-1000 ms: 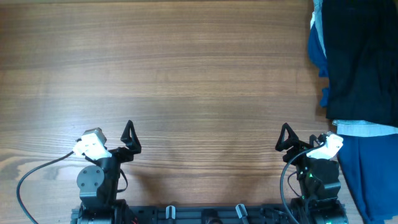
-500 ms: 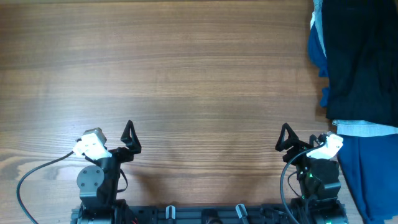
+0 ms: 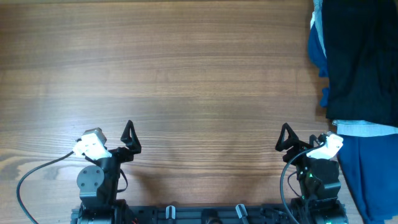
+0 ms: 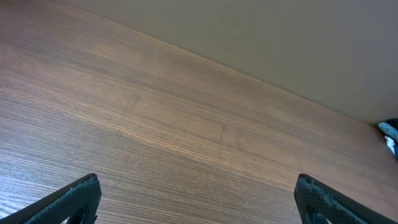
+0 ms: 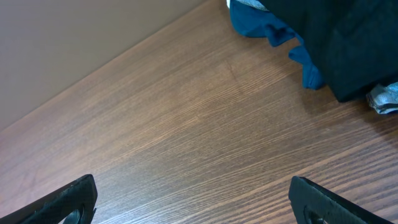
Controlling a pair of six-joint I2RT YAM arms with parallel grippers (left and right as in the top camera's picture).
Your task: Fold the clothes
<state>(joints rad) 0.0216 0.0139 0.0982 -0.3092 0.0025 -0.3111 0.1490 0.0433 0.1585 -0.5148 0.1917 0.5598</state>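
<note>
The black garment (image 3: 360, 59) lies bunched at the table's far right edge on top of other cloth; its corner shows at the top right of the right wrist view (image 5: 348, 37). My left gripper (image 3: 130, 138) is open and empty near the front left, far from the garment; its fingertips frame bare wood in the left wrist view (image 4: 199, 202). My right gripper (image 3: 286, 138) is open and empty at the front right, below and left of the garment; in its wrist view (image 5: 194, 202) only bare wood lies between the fingers.
A royal blue cloth (image 3: 373, 180) hangs at the right front, and blue fabric (image 5: 273, 31) pokes out from under the black garment. A light blue denim edge (image 3: 364, 129) lies between them. The wooden table (image 3: 186, 74) spreads across the view.
</note>
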